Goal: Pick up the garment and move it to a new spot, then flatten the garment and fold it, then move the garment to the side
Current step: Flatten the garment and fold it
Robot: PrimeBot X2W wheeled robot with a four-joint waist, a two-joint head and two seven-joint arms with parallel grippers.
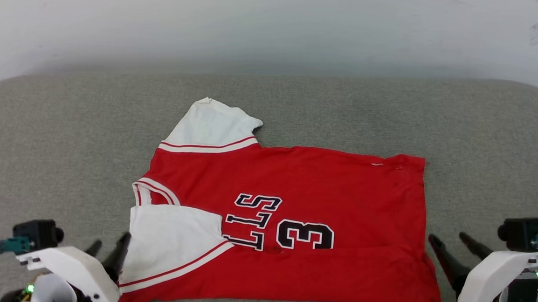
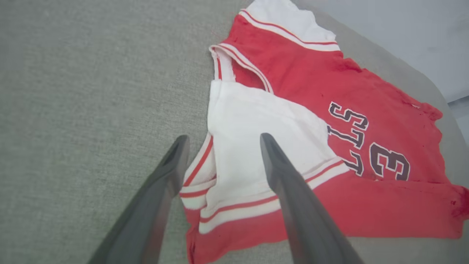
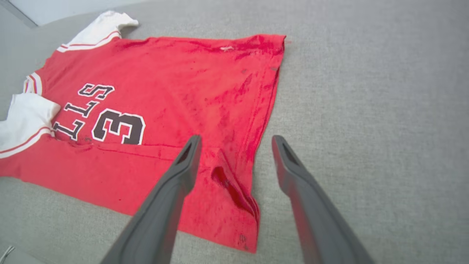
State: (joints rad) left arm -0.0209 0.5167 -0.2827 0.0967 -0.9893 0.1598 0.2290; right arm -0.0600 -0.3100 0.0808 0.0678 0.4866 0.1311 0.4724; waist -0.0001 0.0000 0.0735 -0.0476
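**Left gripper** (image 1: 112, 238): fingers spread apart and holding nothing, sitting at the lower left of the head view just beside the near sleeve (image 1: 170, 238). In the left wrist view (image 2: 223, 138) they are straddling that sleeve's striped cuff edge. I cannot tell whether they are touching it.

**Right gripper** (image 1: 447, 235): fingers likewise apart and empty, sitting at the lower right and pointing at the near hem corner (image 1: 428, 291). In the right wrist view (image 3: 237, 137) one finger is hanging over red cloth and the other over bare surface.

**Garment** (image 1: 295, 185): lying face up at mid-frame, collar toward the left and hem toward the right.
- The near long edge is lying turned in over the chest, hiding part of the lettering.
- The near sleeve is resting folded inward.
- The far sleeve (image 1: 214, 124) is sticking out toward the upper left, unfolded.

**Tabletop** (image 1: 65, 124): grey and cloth-covered, carrying the garment.

**Step in hand (judged):** the fold looks part done, with both grippers moving away from the folded near side, the left one going on to the far sleeve.

**Doing it well:**
- Pinch both ends of the far side at matching depth.
- Take every layer at the far hem corner.
- Lift the two ends together, keeping the edge taut between them.
- Carry it straight across so the fold line is running parallel to the near edge.
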